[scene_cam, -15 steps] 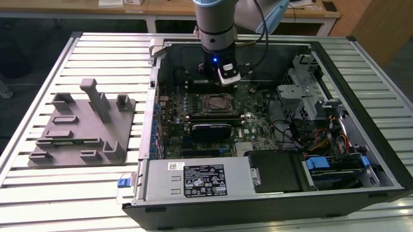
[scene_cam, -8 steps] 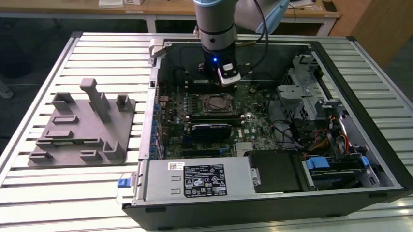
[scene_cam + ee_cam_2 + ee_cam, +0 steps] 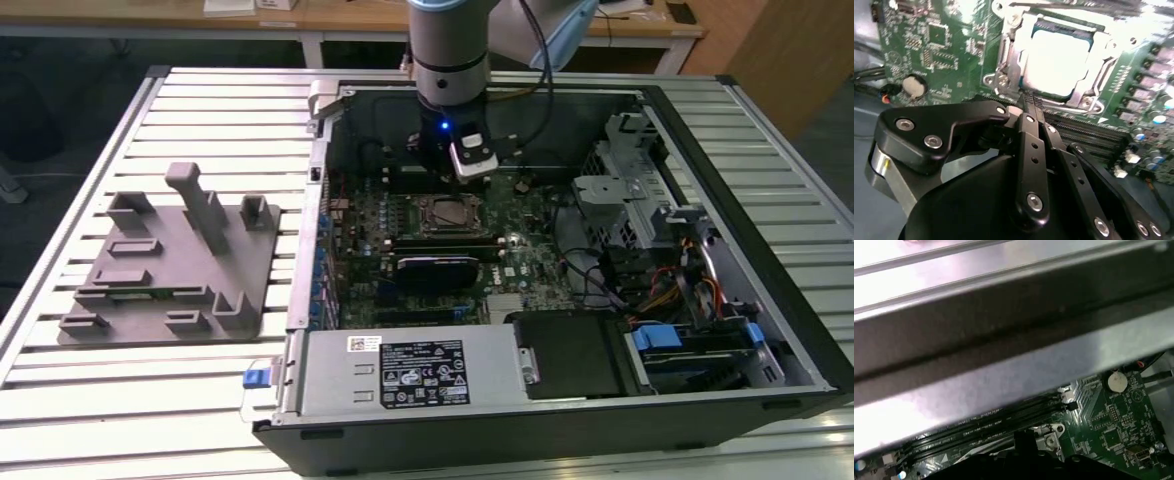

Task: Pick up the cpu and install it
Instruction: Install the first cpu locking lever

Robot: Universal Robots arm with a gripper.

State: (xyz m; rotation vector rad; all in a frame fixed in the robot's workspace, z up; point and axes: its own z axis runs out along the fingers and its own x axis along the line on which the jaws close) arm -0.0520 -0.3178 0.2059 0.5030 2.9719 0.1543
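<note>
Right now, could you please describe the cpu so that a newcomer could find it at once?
Look inside the open computer case, at the green motherboard. Near its middle, below the gripper, sits a metal-framed socket. The cpu is the flat, silvery square plate within that frame, the only smooth, bare surface there.

You've got a silvery-grey arm (image 3: pixel 447 50) with a black wrist section, a small blue light glowing on it, and a black cable looping off the side. Up close, the gripper (image 3: pixel 1031 107) is matte black linkage bars pinned with shiny silver screws, plus a metal collar underneath.
</note>
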